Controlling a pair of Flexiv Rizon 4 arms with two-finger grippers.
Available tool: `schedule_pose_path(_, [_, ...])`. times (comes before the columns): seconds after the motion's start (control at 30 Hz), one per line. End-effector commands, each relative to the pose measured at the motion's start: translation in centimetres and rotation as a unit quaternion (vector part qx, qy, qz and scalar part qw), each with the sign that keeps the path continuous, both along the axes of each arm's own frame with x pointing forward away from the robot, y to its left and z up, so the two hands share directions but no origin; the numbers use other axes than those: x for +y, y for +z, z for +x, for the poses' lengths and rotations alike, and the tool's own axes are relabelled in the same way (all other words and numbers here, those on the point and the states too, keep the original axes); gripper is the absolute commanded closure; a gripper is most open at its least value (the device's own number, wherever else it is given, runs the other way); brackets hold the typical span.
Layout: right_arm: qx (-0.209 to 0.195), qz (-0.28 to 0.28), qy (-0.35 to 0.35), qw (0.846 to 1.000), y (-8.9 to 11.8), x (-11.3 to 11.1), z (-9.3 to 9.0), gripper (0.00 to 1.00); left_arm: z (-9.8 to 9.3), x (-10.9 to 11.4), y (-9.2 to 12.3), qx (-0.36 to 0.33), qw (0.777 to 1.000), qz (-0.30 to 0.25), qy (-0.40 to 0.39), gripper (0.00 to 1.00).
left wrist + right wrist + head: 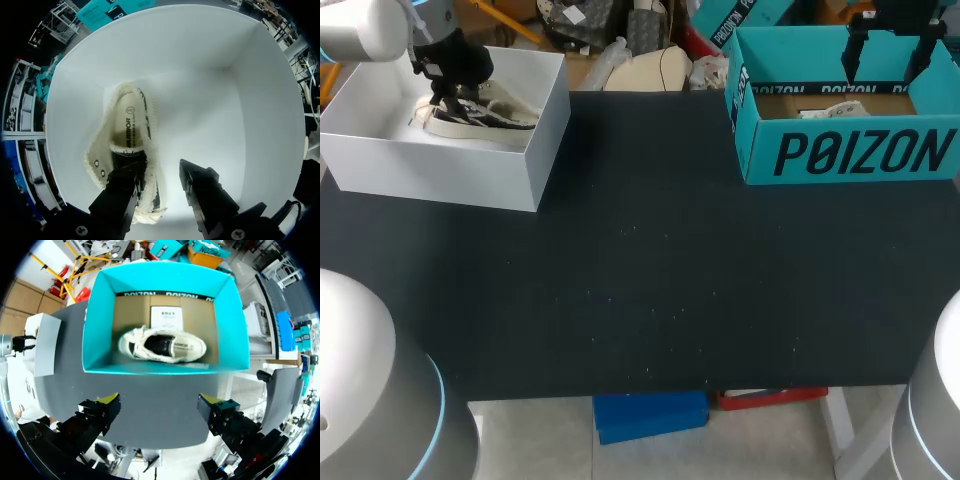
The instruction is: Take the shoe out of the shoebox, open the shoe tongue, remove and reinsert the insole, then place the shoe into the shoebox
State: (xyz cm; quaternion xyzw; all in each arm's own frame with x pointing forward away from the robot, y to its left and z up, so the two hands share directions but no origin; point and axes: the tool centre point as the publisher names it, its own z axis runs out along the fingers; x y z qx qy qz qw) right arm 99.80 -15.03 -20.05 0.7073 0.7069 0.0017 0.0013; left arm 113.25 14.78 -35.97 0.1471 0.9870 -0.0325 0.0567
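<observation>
Head view: a shoe (485, 115) is seen in the white shoebox (510, 170), far left, under the left gripper (450, 98). A teal shoebox (850, 155) stands far right.

Left wrist view: fingers (122, 192) are spread, one over the shoe's front.

Right wrist view: the right gripper (160, 407) is held released, empty, with a second shoe (162, 345) boxed beyond.

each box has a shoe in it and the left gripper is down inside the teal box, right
Not quite. The left gripper is down inside the white box, not the teal box, as the left wrist view shows. The rest holds: a shoe lies in the white box and a second shoe in the teal one.
</observation>
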Motion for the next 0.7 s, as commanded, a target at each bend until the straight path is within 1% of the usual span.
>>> schedule_pose_path(0.03, [0.001, 0.0, 0.0, 1.0, 0.0, 0.0, 0.1, 0.0, 1.0, -0.1, -1.0, 0.004, 1.0, 0.0, 0.0, 0.6])
schedule_pose_path(0.2, [0.001, 0.0, 0.0, 1.0, 0.0, 0.0, 0.1, 0.0, 1.5, -0.3, -1.8, 0.005, 1.0, 0.001, 0.003, 0.6])
schedule_pose_path(0.4, [0.001, 0.0, 0.0, 1.0, 0.0, 0.0, 0.1, 0.0, 1.7, -0.2, -2.9, 0.012, 1.0, 0.008, 0.008, 0.64])
schedule_pose_path(0.63, [0.001, 0.0, 0.0, 1.0, 0.0, 0.0, 0.1, 0.0, 2.0, -0.3, -3.9, 0.019, 1.0, 0.011, 0.01, 0.69])
schedule_pose_path(0.7, [0.001, 0.0, 0.0, 1.0, 0.0, 0.0, 0.1, 0.0, 2.1, -0.3, -4.1, 0.019, 1.0, 0.013, 0.011, 0.75])
